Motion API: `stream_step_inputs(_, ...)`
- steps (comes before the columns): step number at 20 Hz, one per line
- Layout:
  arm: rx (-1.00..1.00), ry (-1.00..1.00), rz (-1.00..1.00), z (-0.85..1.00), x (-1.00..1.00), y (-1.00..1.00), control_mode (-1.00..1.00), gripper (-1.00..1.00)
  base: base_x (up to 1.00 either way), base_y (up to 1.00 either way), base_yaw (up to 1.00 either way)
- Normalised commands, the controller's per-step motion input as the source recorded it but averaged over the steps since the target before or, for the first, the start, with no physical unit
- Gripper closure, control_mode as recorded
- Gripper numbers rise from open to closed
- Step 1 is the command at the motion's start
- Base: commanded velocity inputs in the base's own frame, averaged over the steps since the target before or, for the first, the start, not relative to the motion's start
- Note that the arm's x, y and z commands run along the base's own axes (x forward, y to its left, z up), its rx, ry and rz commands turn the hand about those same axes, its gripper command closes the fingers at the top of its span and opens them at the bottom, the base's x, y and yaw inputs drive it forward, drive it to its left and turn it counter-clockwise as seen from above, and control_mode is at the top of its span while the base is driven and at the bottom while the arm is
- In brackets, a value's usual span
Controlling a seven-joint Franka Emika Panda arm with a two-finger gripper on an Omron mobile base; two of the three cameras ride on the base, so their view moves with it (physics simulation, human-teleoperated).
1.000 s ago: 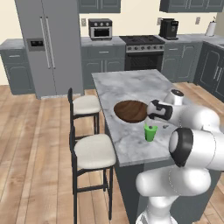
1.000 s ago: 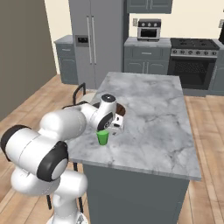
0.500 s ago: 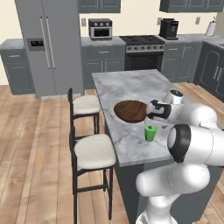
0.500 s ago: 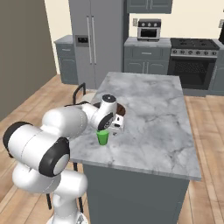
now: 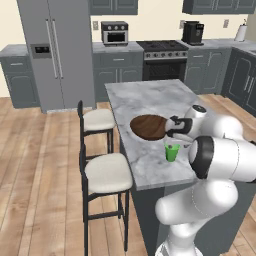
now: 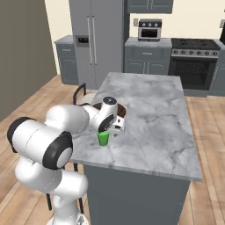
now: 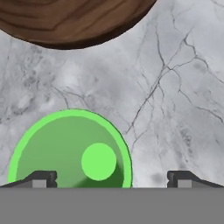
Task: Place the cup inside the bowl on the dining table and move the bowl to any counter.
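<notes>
Two tool (image 7: pixel 111 177) fingertips spread wide, empty, above upright cup (image 7: pixel 70 151), hand view reveals its hollow, bowl (image 7: pixel 72 19) beyond

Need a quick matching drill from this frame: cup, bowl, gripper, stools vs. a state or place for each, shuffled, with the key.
Things:
1. cup
2. bowl
3. gripper
4. stools

States or places:
A. open, above the cup, holding nothing
B. on the floor beside the dining table
C. upright on the marble, outside the bowl
D. dark brown wood, lying empty on the marble

Pairs: 1-C, 2-D, 3-A, 4-B
</notes>
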Motion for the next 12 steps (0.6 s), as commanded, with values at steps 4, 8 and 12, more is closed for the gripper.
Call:
stream_step_inputs(4, 0.0, 0.0, 0.0, -0.07, 0.1, 0.0, -1.0, -1.0, 0.0, 0.0, 0.0)
stream_step_inputs(8, 0.0, 0.0, 0.0, -0.12, 0.04, 0.0, -1.0, -1.0, 0.0, 0.0, 0.0)
stream_step_inputs(12, 0.0, 0.01, 0.0, -0.06, 0.0, 0.0, -1.0, -1.0, 0.0, 0.0, 0.0)
